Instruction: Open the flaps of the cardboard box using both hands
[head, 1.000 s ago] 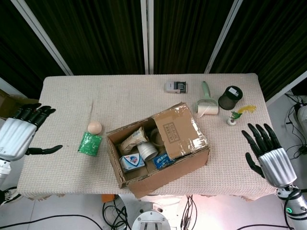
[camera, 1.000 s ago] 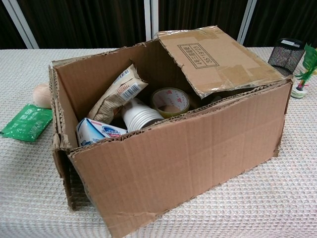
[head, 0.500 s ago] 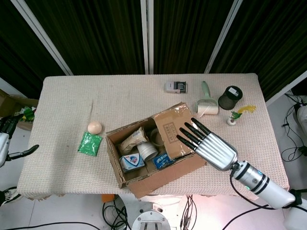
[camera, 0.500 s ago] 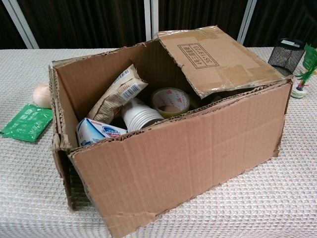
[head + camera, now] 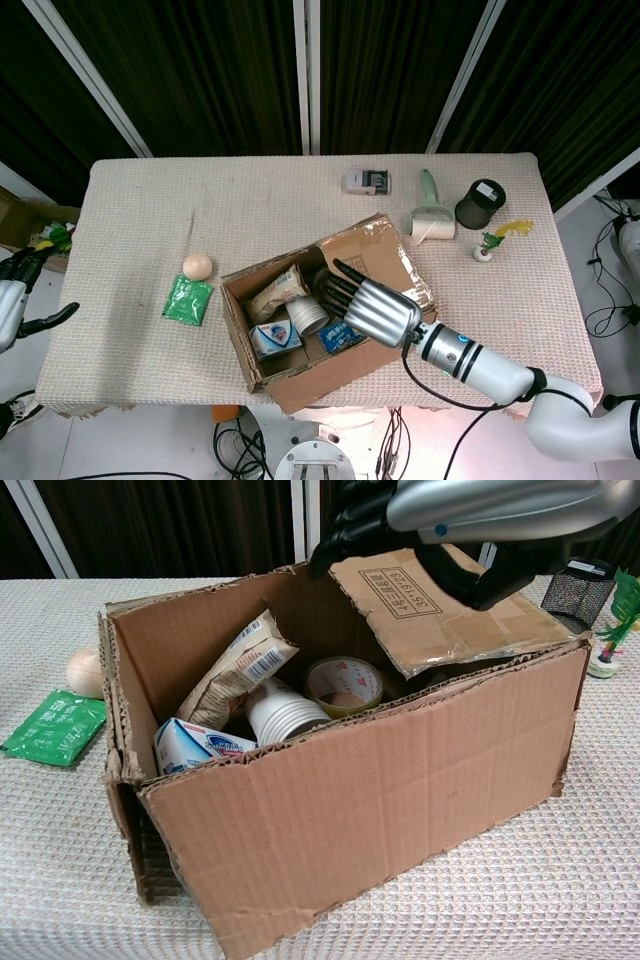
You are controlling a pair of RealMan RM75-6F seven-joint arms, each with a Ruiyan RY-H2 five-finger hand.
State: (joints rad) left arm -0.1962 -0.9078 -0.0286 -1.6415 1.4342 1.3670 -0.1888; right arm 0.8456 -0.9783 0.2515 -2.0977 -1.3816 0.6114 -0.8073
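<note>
The cardboard box (image 5: 345, 367) stands near the table's front edge, its left half uncovered. One taped flap (image 5: 383, 254) still lies across its right half, seen in the chest view as the flap (image 5: 455, 605). My right hand (image 5: 372, 309) reaches over that flap with its fingers spread, the fingertips (image 5: 330, 284) past the flap's inner edge above the contents. In the chest view the right hand (image 5: 470, 510) hovers just over the flap and holds nothing. My left hand (image 5: 14, 304) hangs beyond the table's left edge, fingers apart and empty.
Inside the box lie a snack packet (image 5: 236, 668), a tape roll (image 5: 343, 683), a white cup stack (image 5: 282, 712) and a small blue carton (image 5: 195, 748). A green packet (image 5: 188, 299) and a beige ball (image 5: 198, 265) sit left of it. A lint roller (image 5: 430, 214) and mesh cup (image 5: 481, 203) stand behind.
My right hand has swept from the table's right side to above the box flap, then further left over its inner edge. The left hand has drawn back off the table's left edge.
</note>
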